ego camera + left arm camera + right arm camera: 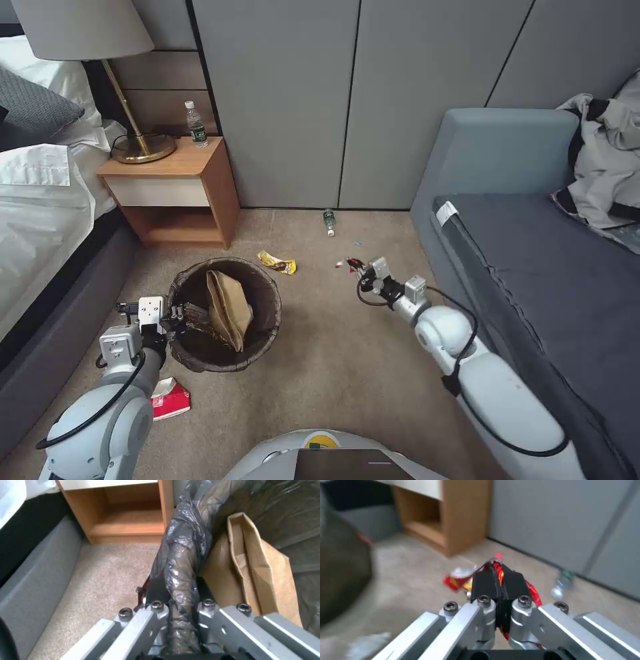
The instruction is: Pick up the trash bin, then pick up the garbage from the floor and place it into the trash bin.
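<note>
Trash bin point(200, 353), dark bag over rim, brown paper bag point(229, 308) inside, near-left on carpet. Left gripper point(180, 597) fingers clamp its rim. Right gripper point(500, 580) fingers pinch red snack packet point(458, 578) mid-air, right of bin.

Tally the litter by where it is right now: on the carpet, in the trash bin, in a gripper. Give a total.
On the carpet: 4, the yellow wrapper, the small bottle, the red packet, a small blue scrap.
In the trash bin: 1 clear piece, the brown paper bag.
In the right gripper: 1, a red-and-white packet.
Total: 6.
</note>
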Robot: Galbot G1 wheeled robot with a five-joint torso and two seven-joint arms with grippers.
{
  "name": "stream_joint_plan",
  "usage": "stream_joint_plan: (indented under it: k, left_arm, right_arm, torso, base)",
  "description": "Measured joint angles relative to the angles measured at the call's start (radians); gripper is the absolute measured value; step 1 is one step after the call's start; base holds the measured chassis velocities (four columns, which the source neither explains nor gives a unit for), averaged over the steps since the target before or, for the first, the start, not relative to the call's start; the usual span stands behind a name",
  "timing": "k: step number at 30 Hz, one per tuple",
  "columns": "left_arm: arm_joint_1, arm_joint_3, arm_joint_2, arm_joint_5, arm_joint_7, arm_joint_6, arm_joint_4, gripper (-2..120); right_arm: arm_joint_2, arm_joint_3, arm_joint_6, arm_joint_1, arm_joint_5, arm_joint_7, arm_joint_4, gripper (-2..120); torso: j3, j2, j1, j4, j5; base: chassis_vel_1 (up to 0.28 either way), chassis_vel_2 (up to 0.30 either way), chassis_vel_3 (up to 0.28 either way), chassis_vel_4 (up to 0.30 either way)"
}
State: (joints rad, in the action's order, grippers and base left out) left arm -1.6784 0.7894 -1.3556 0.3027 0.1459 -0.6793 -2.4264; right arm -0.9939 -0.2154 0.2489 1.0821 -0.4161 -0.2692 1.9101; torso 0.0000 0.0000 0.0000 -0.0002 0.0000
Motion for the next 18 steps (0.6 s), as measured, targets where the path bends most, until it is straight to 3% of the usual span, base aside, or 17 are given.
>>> stream_joint_plan:
  k: [9,18]
  left_arm:
    - [0.004,-0.004,0.001,-0.001,0.000,-0.017,-0.001,3]
    - [0.007,-0.006,-0.001,-0.012,-0.011,-0.042,-0.005,3]
  right_arm:
    - [0.058,0.127,0.071,-0.109,-0.128,-0.004,0.165,0]
    - [0.005,0.414,0.131,-0.335,-0.179,0.017,0.201,0]
  torso:
    - [0.000,0.000,0.000,0.0001,-0.0001]
    - [0.000,0.000,0.000,0.0003,-0.0001]
  base:
    - [0.000,0.000,0.000,0.000]
    - [0.000,0.000,0.000,0.000]
